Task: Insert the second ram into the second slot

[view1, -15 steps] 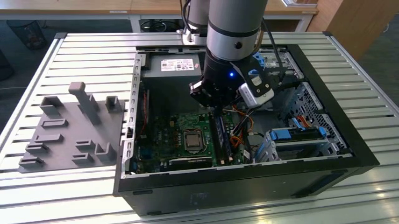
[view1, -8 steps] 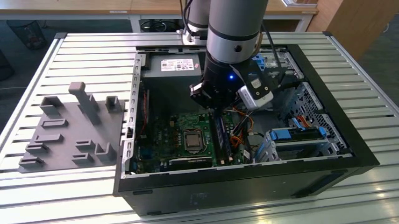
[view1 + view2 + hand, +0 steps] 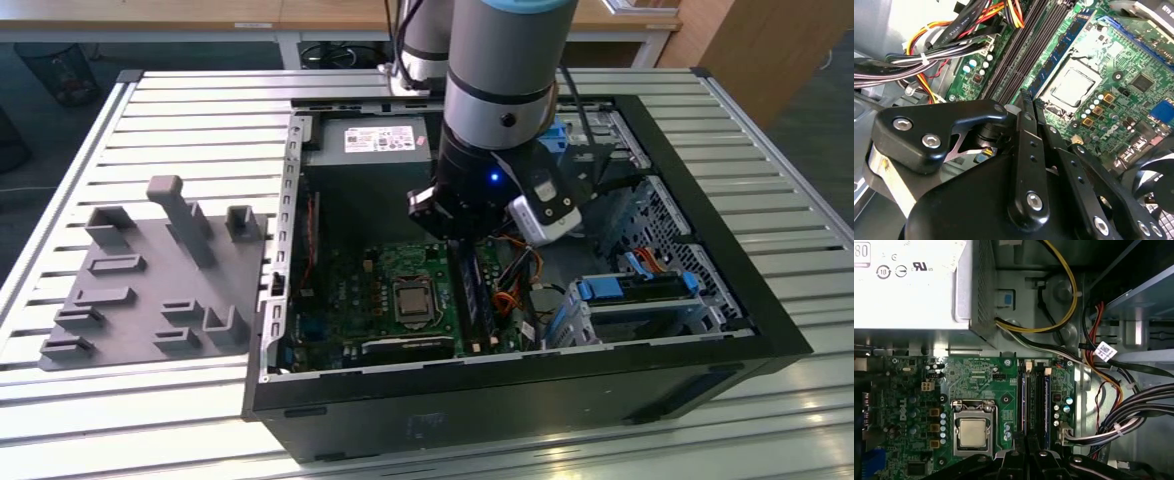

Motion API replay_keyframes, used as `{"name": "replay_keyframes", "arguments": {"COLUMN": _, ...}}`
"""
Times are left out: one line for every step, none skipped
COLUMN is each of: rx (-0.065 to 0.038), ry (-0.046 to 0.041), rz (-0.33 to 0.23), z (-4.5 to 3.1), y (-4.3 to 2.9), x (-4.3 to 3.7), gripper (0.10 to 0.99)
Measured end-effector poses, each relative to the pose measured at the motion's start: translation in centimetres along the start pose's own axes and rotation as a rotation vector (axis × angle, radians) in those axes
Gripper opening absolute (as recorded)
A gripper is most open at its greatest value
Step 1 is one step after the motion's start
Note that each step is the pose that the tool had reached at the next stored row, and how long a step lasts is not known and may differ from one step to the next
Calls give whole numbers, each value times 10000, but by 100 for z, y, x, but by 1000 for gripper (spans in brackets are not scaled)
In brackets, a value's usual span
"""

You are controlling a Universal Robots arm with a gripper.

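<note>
My gripper [image 3: 463,240] hangs low inside the open computer case [image 3: 747,330], over the memory slots [image 3: 1034,405] beside the processor socket [image 3: 973,432]. A blue stick with dark chips [image 3: 1060,50] stands seated in the slot nearest the socket. The blue edge of what looks like the second ram [image 3: 1046,405] runs along a slot farther from the socket. In both wrist views my gripper [image 3: 1026,102] [image 3: 1027,442] has its fingertips drawn together at the near end of the slot row. Whether they pinch a stick is hidden.
Bundled cables [image 3: 939,55] lie close beside the slots, and the power supply [image 3: 909,285] sits at the far end of the board. Drive cages with blue latches [image 3: 641,290] fill the exterior view's right of the case. A grey fixture block [image 3: 160,270] rests on the slatted table.
</note>
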State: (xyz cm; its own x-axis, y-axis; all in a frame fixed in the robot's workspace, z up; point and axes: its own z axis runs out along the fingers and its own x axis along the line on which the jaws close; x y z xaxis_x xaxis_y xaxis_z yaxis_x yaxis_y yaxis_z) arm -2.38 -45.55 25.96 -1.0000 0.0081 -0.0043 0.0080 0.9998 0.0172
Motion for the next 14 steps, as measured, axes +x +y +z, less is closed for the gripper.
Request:
{"name": "replay_keyframes", "arguments": {"rx": 0, "ry": 0, "rz": 0, "z": 13, "y": 0, "x": 0, "gripper": 137}}
{"name": "replay_keyframes", "arguments": {"rx": 0, "ry": 2, "rz": 1, "z": 31, "y": -1, "x": 0, "gripper": 137}}
{"name": "replay_keyframes", "arguments": {"rx": 1, "ry": 4, "rz": -1, "z": 48, "y": -1, "x": -2, "gripper": 137}}
{"name": "replay_keyframes", "arguments": {"rx": -1, "ry": 4, "rz": 0, "z": 67, "y": -1, "x": -3, "gripper": 137}}
{"name": "replay_keyframes", "arguments": {"rx": -1, "ry": 4, "rz": 0, "z": 87, "y": -1, "x": -3, "gripper": 137}}
{"name": "replay_keyframes", "arguments": {"rx": 0, "ry": 5, "rz": 1, "z": 105, "y": -2, "x": -2, "gripper": 137}}
{"name": "replay_keyframes", "arguments": {"rx": 3, "ry": 5, "rz": 0, "z": 122, "y": -2, "x": -3, "gripper": 137}}
{"name": "replay_keyframes", "arguments": {"rx": 3, "ry": 4, "rz": 0, "z": 136, "y": -2, "x": -3, "gripper": 137}}
{"name": "replay_keyframes", "arguments": {"rx": 3, "ry": 4, "rz": 0, "z": 144, "y": -2, "x": -3, "gripper": 137}}
{"name": "replay_keyframes", "arguments": {"rx": 4, "ry": 5, "rz": -1, "z": 147, "y": -3, "x": -3, "gripper": 137}}
{"name": "replay_keyframes", "arguments": {"rx": 4, "ry": 5, "rz": 0, "z": 151, "y": -3, "x": -3, "gripper": 137}}
{"name": "replay_keyframes", "arguments": {"rx": 7, "ry": 6, "rz": 0, "z": 151, "y": -3, "x": -3, "gripper": 137}}
{"name": "replay_keyframes", "arguments": {"rx": 7, "ry": 5, "rz": -1, "z": 152, "y": -3, "x": -3, "gripper": 137}}
{"name": "replay_keyframes", "arguments": {"rx": 4, "ry": 4, "rz": 0, "z": 155, "y": -3, "x": -3, "gripper": 137}}
